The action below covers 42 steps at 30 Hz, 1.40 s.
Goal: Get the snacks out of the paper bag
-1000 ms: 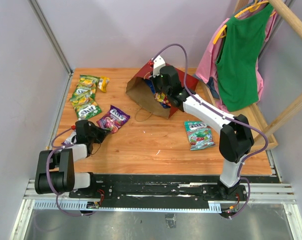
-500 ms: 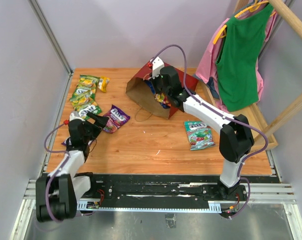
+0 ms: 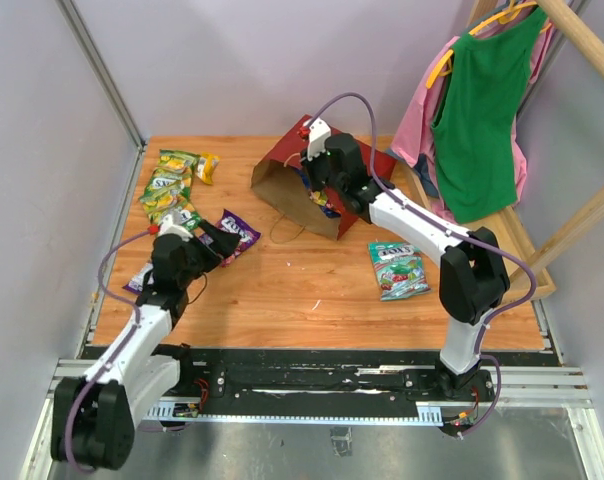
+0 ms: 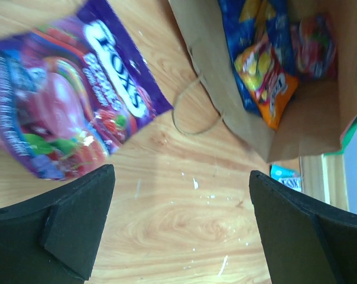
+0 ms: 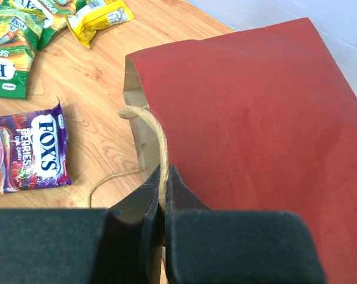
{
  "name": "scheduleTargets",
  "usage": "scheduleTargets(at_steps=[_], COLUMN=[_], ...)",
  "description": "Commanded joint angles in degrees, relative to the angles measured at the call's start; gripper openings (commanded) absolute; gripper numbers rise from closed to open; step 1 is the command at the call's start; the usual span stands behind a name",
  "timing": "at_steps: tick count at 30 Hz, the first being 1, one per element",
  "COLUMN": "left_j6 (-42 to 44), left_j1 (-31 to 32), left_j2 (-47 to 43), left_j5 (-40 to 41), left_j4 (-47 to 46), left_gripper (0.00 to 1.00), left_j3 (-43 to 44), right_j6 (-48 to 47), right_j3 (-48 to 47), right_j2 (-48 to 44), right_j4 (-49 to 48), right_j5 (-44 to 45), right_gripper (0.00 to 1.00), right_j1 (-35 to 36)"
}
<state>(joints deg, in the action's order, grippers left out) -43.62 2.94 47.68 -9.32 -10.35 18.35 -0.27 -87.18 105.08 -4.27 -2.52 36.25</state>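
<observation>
The red paper bag (image 3: pixel 279 172) lies on its side at the back of the table, mouth toward the left. My right gripper (image 5: pixel 164 177) is shut on its upper beige handle (image 5: pixel 149 121) and holds the top flap up. Inside the bag I see a blue chip bag (image 4: pixel 237 35) and an orange-red packet (image 4: pixel 272 86). My left gripper (image 4: pixel 181 219) is open above bare wood, with nothing between its fingers, just beside a purple packet (image 4: pixel 66 118) lying flat. Green-yellow packets (image 3: pixel 169 187) lie at the back left. A teal-white packet (image 3: pixel 398 268) lies right of centre.
The bag's lower handle (image 3: pixel 287 228) loops loose on the wood in front of its mouth. Green and pink garments (image 3: pixel 477 110) hang from a wooden rack (image 3: pixel 582 45) at the right. A wall and metal rail (image 3: pixel 117 200) close off the left side.
My left gripper has opened beside the purple packet, and the left arm has stretched out over the table. The right gripper has lowered the bag's top flap a little.
</observation>
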Motion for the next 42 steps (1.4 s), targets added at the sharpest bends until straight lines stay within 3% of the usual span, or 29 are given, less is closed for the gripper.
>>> scheduleTargets(at_steps=[1,8,16,23,26,31,35,39,42], left_j6=[2.3,1.4,7.6,16.6,19.5,25.9,31.0,37.3,43.0], left_j1=[8.7,18.9,20.0,19.7,19.7,19.8,21.1,24.1,26.3], left_j2=[7.9,17.6,22.5,25.7,29.0,33.6,37.4,41.4,44.3], left_j5=[5.2,8.7,8.3,9.6,7.8,0.0,-8.2,-10.6,-9.7], left_j4=[-1.3,-8.3,-5.4,4.5,6.1,5.7,5.9,8.4,11.9], left_gripper=[1.0,1.0,1.0,1.0,1.0,1.0,1.0,1.0,1.0], left_j3=[5.0,8.4,18.2,31.1,35.6,41.0,46.9,54.3,59.3], right_j6=[2.6,2.1,0.6,14.1,17.6,17.9,17.3,15.8,15.2], right_j3=[0.8,2.3,4.2,6.8,7.5,9.2,8.2,7.9,9.3], right_j2=[-1.2,-2.8,-4.4,-3.2,-2.1,-3.2,-3.2,-4.4,-7.6], right_j4=[0.1,0.0,1.0,-3.8,-4.5,-5.0,-3.6,-1.2,-0.4], right_j5=[-2.6,-1.9,-4.1,-33.2,-37.5,-37.6,-37.6,-37.2,-36.1], right_gripper=[0.01,0.01,0.01,0.01,0.01,0.02,0.13,0.49,0.63], right_j1=[-1.1,-1.2,-1.6,-14.7,-18.5,-21.3,-21.9,-22.0,-22.3])
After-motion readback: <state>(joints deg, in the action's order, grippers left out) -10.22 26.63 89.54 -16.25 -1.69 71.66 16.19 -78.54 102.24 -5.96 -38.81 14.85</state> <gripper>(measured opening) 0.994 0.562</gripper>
